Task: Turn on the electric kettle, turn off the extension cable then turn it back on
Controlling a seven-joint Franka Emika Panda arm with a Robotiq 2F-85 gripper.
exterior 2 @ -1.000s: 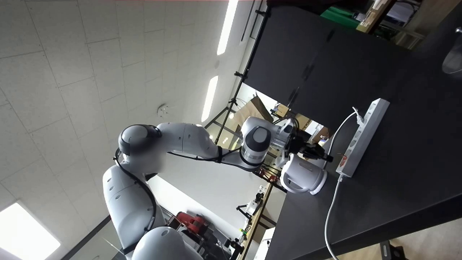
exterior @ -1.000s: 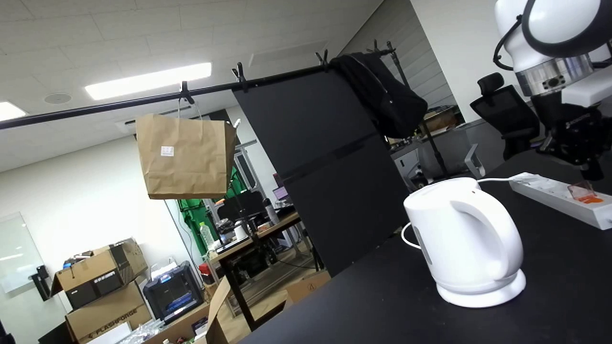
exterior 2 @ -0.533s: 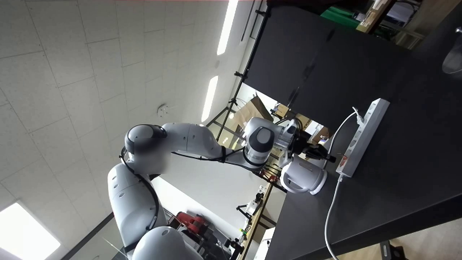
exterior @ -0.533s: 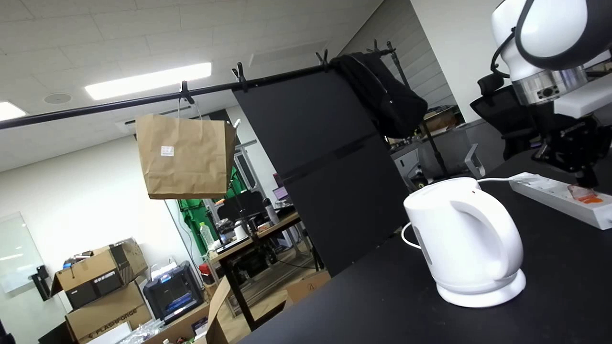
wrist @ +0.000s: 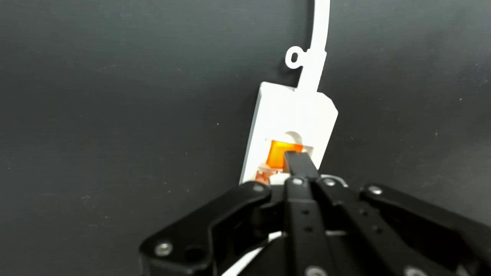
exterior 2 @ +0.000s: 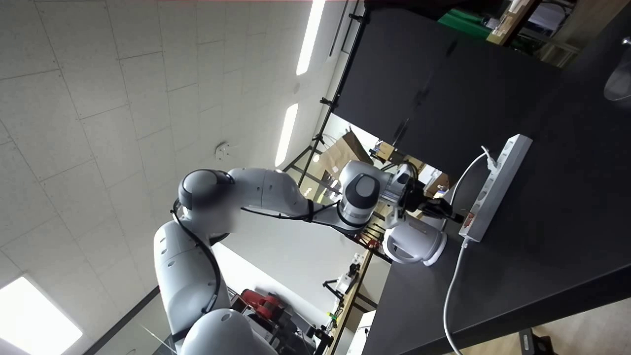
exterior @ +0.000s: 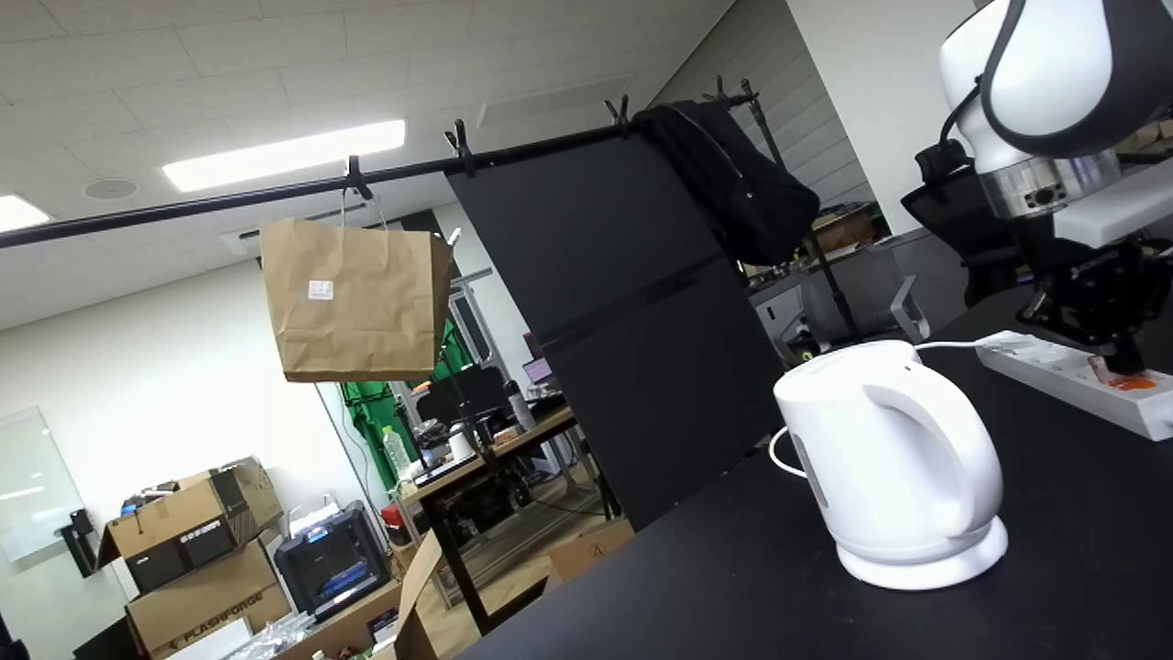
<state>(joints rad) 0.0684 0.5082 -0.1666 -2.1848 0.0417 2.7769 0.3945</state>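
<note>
1. End effector, wrist view: its jaws are drawn fully together, with nothing held between them. Their tip covers the right-hand edge of the orange switch on the extension cable; whether it presses there cannot be told from this angle. The extension cable lies flat on the dark table, its white cord leaving toward the top.

2. In an exterior view, a cardboard box carries the readable brand "FLASHFORGE". A brown paper bag hanging from a black bar bears a small white label, its print too small to read. The electric kettle stands upright on its round base on the table. One second ago a gap showed between the end effector and the orange switch; now the tip overlaps the switch.

3. In an exterior view, the arm reaches past the electric kettle, and the tip sits just beside the switch end of the extension cable, closer than a second ago. A plug is in the extension cable toward its far end. Electric kettle and extension cable lie where they did.
</note>
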